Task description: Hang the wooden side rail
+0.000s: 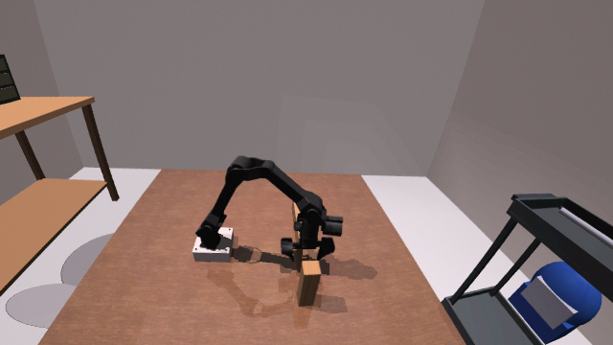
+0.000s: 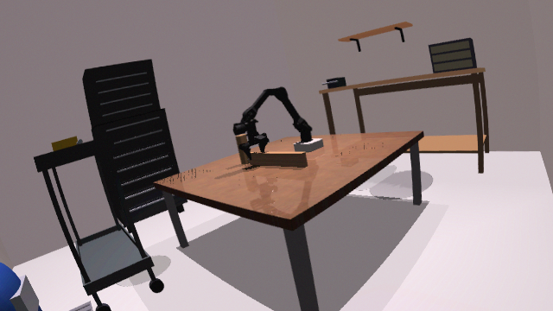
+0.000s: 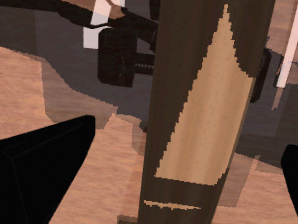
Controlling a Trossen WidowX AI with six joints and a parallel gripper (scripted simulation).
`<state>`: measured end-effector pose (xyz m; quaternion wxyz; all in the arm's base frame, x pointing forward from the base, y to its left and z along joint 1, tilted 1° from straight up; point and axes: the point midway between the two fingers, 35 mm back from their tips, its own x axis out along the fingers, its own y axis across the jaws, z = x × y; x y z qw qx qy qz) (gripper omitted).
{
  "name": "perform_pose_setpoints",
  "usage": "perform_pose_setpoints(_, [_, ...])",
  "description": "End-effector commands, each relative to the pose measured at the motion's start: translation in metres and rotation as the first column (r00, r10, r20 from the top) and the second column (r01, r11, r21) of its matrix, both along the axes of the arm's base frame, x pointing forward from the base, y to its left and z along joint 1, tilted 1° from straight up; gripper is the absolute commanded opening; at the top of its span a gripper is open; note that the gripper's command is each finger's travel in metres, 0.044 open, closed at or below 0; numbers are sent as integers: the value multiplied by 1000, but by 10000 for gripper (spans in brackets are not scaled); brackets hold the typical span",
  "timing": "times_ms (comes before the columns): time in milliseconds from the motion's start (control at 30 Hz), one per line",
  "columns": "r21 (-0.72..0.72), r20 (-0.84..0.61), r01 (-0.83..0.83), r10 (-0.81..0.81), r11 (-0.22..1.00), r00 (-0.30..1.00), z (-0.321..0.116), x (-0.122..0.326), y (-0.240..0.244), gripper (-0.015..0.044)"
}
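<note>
I see a brown worktop point(image 1: 144, 297) point(image 2: 346, 164) point(image 3: 100, 185), which is the largest thing around the wooden post point(image 1: 308, 289) point(image 2: 240, 142); the post stands upright on it. In the exterior view, a tall bench point(image 1: 48, 109) point(image 2: 402, 82) is well apart from the post, behind it to the right, and a dark cart point(image 1: 484, 261) point(image 2: 65, 155) is well apart to its left. The black arm point(image 1: 287, 186) point(image 2: 291, 108) bends high over the worktop and comes down near the post. The wooden rail point(image 1: 299, 259) point(image 2: 281, 160) point(image 3: 215, 125) is low at the worktop, with one end just beside the foot of the post and its length going away from it. If this end touches the post, I cannot tell, and the steel hooks and the pins are hidden from me. Just beside the post is the tool point(image 1: 307, 253) point(image 2: 255, 154) point(image 3: 189, 139), pointing down and wide open; its fingers stand on the two sides of the rail and grip nothing. The arm's small white base point(image 1: 201, 257) point(image 2: 317, 146) is apart from the post, to its left in the top view.
</note>
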<state>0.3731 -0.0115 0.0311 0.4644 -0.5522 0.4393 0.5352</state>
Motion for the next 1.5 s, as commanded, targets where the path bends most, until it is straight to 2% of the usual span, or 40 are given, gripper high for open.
perform_pose_setpoints(0, [2,-15,-3,3,1000,1000,-10,-3,1,440])
perform_pose_setpoints(400, [2,-15,-3,3,1000,1000,-21,-3,1,440])
perform_pose_setpoints(800, [2,-15,-3,3,1000,1000,-21,-3,1,125])
perform_pose_setpoints(967, [2,-15,-3,3,1000,1000,-21,-3,1,92])
perform_pose_setpoints(1067, [2,-15,-3,3,1000,1000,-21,-3,1,13])
perform_pose_setpoints(1100, [2,-15,-3,3,1000,1000,-21,-3,1,0])
perform_pose_setpoints(1467, [2,-15,-3,3,1000,1000,-20,-6,0,0])
